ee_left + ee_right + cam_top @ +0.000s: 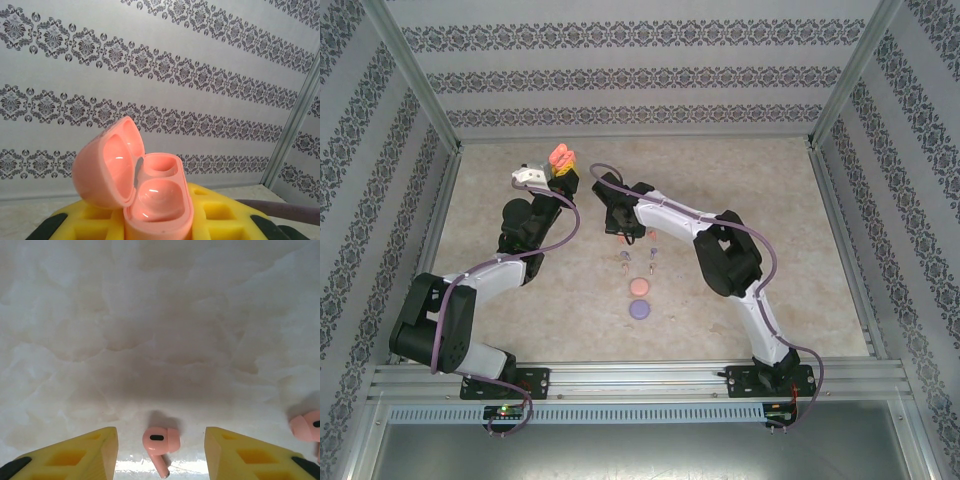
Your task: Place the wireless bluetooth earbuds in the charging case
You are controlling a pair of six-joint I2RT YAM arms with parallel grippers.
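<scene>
Cases first, nearest your arm bases: the purple case (640,309) lay flat and shut on the table (800,300). The salmon case (639,288) sat just beyond it, also shut, near it but apart. Neither was in play.

Past those, the earbuds (650,268) lay loose on the table in a small scatter, some purple and some pink.

Your right gripper (160,434) hung low over that scatter, pointing down. Its jaws stood about half open with one pink earbud (160,442) lying between them, stem toward the wrist camera. There was a clear gap to each yellow finger (97,447), so nothing was gripped. A second pink bud (306,426) lay off to the right, outside the jaws.

Farthest out, your left gripper (155,222) was up at the far left of the table, clamped on the base of the open pink case (152,197). The lid was hinged back to the left and both sockets looked empty.

My read: you were at the pick of the first bud, with none seated yet. The next move called for closing squarely on the bud body, not the stem. After that, a lift and a carry across to the held case, stem lined up with a socket.

Risk: the bud was tiny and smooth against those pads, so it could squirt out or rotate in the grip. I couldn't tell which socket suited this bud.
</scene>
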